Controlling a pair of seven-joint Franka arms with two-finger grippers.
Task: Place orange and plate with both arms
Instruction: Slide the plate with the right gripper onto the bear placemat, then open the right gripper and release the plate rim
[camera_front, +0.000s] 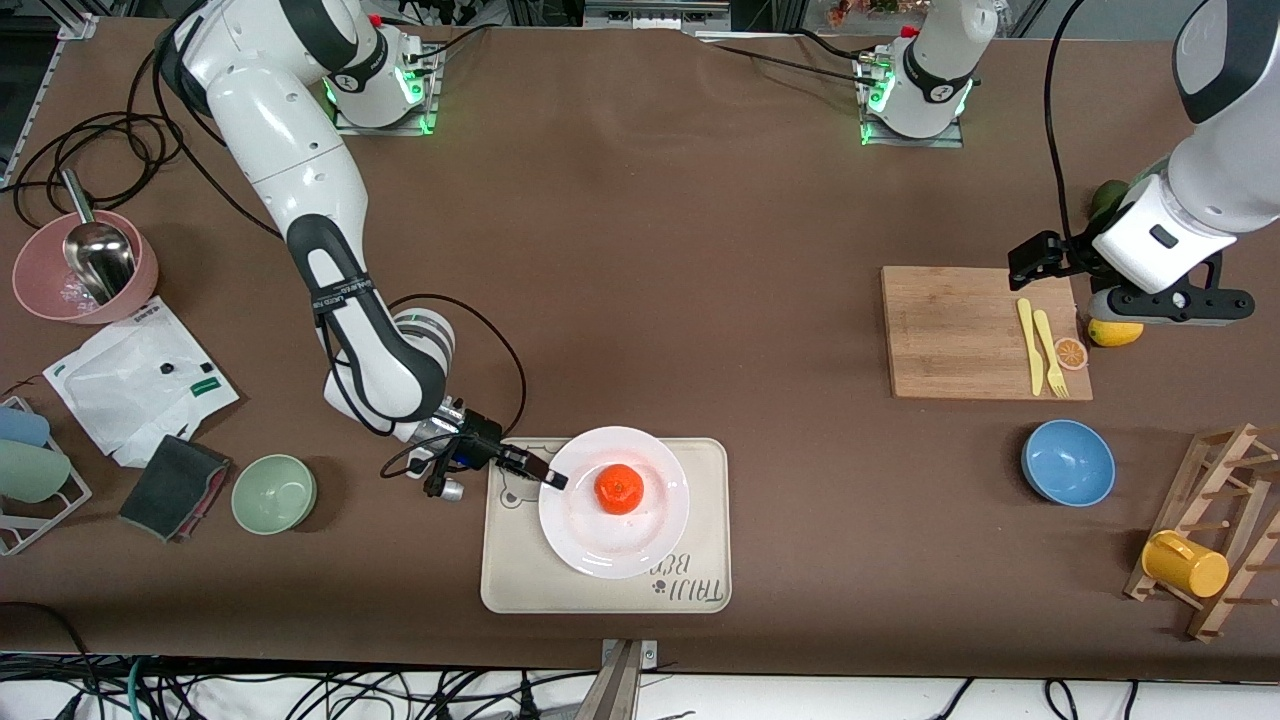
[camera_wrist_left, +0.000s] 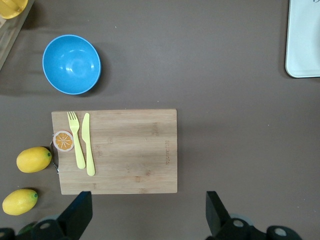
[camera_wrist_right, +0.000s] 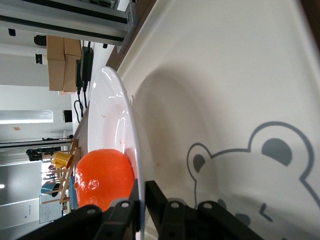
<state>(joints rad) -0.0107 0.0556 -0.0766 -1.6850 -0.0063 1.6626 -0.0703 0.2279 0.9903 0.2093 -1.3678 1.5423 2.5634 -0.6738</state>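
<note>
The orange sits in the middle of the white plate. The plate lies on the beige bear-print tray, near the table's front edge. My right gripper is low at the plate's edge toward the right arm's end, shut on its rim. The right wrist view shows the fingers pinching the rim, with the orange on the plate and the tray beneath. My left gripper is open and empty, up in the air by the wooden board. It shows wide open in the left wrist view.
On the board lie a yellow fork and knife and an orange-slice disc, with lemons beside it. A blue bowl and a wooden rack with a yellow mug are nearer the camera. A green bowl sits beside the tray.
</note>
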